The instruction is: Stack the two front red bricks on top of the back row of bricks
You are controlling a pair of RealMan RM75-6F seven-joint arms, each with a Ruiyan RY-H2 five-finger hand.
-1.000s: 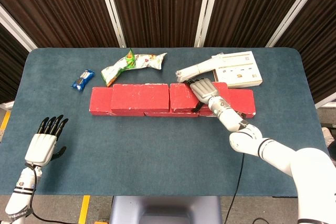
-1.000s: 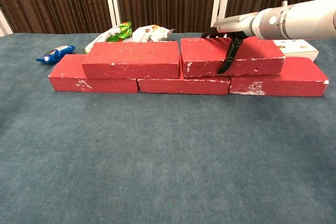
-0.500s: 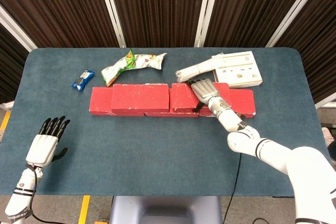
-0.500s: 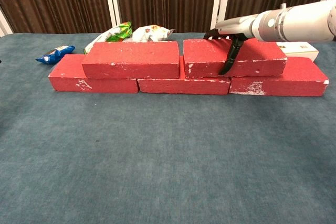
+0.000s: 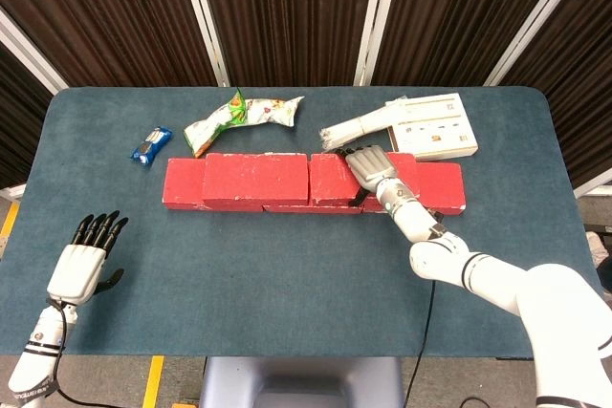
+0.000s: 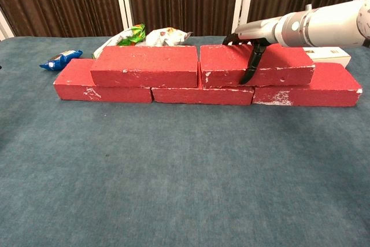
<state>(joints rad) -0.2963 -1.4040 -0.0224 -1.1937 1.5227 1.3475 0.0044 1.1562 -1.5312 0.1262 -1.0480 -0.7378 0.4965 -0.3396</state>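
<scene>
Right robot hand (image 6: 250,50) clamped over upper right brick (image 6: 257,65), thumb down front face, atop back row (image 6: 202,94) beside upper left brick (image 6: 145,66). Left robot hand (image 5: 78,265) idle, spread wide. Rigid, heavy, gritty: best gripped across narrow width, mid-length.

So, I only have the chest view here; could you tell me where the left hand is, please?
Observer: The left hand is at the near left edge of the table, fingers apart, holding nothing.
Operator: Thanks. What sits behind the upper right brick?
Observer: A white box with a white wrapped roll lying against its left side.
Operator: And how does the right hand lie on that brick?
Observer: From above, the right hand lies flat across the top of the upper right brick, thumb down its front face.
</scene>
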